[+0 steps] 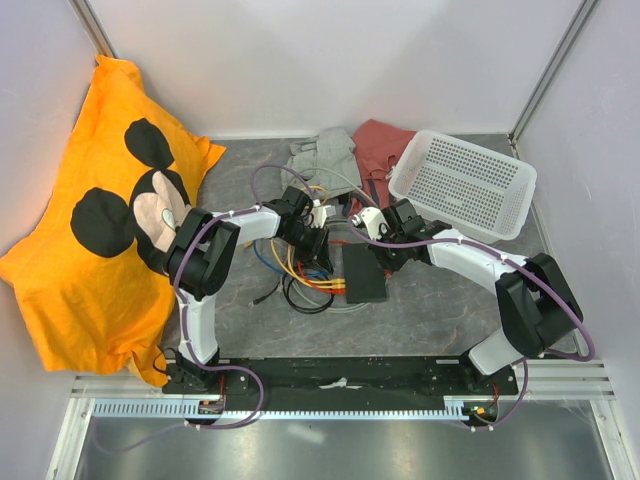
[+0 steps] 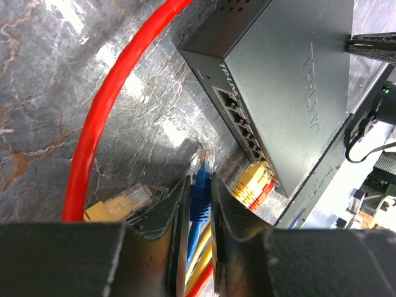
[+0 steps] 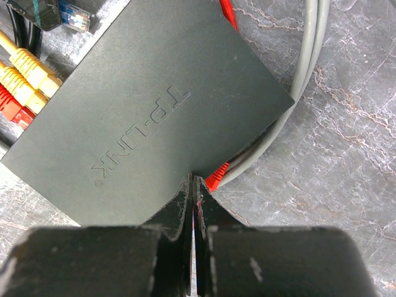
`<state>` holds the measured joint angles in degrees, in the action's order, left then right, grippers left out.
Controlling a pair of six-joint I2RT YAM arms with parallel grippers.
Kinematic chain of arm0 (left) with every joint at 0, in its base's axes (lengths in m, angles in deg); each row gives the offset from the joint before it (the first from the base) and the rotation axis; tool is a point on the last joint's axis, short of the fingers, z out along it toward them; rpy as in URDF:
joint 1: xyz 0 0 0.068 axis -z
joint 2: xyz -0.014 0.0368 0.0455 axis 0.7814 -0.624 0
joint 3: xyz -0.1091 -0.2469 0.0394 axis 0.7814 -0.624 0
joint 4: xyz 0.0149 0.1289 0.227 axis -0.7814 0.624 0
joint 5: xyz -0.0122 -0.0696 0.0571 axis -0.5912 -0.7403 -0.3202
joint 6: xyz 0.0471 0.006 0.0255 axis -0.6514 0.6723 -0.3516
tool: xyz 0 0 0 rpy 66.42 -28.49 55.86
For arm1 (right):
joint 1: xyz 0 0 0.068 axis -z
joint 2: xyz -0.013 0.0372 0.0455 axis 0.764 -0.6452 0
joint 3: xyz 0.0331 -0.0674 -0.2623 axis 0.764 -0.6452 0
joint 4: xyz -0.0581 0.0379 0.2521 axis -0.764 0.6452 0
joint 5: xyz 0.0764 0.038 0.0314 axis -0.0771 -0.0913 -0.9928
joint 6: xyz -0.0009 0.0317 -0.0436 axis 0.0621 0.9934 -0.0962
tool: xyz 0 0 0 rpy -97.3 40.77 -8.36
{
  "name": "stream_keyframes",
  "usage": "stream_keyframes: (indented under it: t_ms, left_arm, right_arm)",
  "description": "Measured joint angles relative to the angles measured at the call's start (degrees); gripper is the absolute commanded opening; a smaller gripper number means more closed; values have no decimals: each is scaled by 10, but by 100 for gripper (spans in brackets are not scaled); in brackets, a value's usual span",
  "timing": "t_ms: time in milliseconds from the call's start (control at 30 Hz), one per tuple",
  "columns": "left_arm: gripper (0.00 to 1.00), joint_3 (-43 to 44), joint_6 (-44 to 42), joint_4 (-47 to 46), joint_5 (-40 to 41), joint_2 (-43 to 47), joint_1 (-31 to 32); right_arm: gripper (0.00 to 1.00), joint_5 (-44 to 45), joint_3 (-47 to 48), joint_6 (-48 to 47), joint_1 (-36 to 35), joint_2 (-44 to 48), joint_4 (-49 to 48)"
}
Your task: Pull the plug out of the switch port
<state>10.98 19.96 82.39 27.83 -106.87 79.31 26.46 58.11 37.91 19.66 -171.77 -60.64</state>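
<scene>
The black switch box (image 1: 362, 272) lies flat at the table's middle. In the left wrist view its port row (image 2: 242, 125) runs along the box's edge (image 2: 291, 80). My left gripper (image 2: 200, 180) is shut on a blue plug (image 2: 202, 167), which is out of the ports, its clear tip a little short of the edge. Two yellow plugs (image 2: 252, 179) and a red plug (image 2: 265, 192) sit in ports at the row's near end. My right gripper (image 3: 193, 180) is shut, with its tips pressed on the box's back edge (image 3: 148, 117). In the top view the left gripper (image 1: 318, 250) and right gripper (image 1: 386, 250) flank the box.
A loose yellow plug (image 2: 122, 203) and a red cable loop (image 2: 102, 105) lie beside my left fingers. A grey cable (image 3: 309, 68) and a red plug (image 3: 215, 179) run behind the box. A white basket (image 1: 462, 183), crumpled cloths (image 1: 345, 155) and an orange pillow (image 1: 95, 220) surround the work area.
</scene>
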Motion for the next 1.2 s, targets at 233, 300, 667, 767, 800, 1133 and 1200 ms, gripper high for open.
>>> stream_keyframes:
  t_ms: [233, 300, 667, 767, 800, 1133, 1200]
  left_arm:
    - [2, -1, -9, 2, 20, 12, 0]
    - [2, -1, -17, 2, 38, 19, 0]
    - [2, 17, -114, 24, 119, 37, -10]
    - [2, 22, -150, 32, 124, 38, -11]
    - [2, 24, -161, 34, 124, 38, -10]
    - [2, 62, -247, 46, 132, 38, -4]
    - [2, 71, -265, 50, 133, 38, -3]
  right_arm:
    - [0, 0, -3, -3, 0, 2, -4]
    - [0, -1, -4, -3, 0, 2, -5]
    - [0, 24, -30, -12, 3, 1, 36]
    - [0, 25, -30, -12, 3, 0, 39]
    - [0, 26, -30, -13, 3, 0, 40]
    - [0, 26, -30, -14, 3, 0, 40]
    - [0, 28, -30, -14, 3, 0, 39]
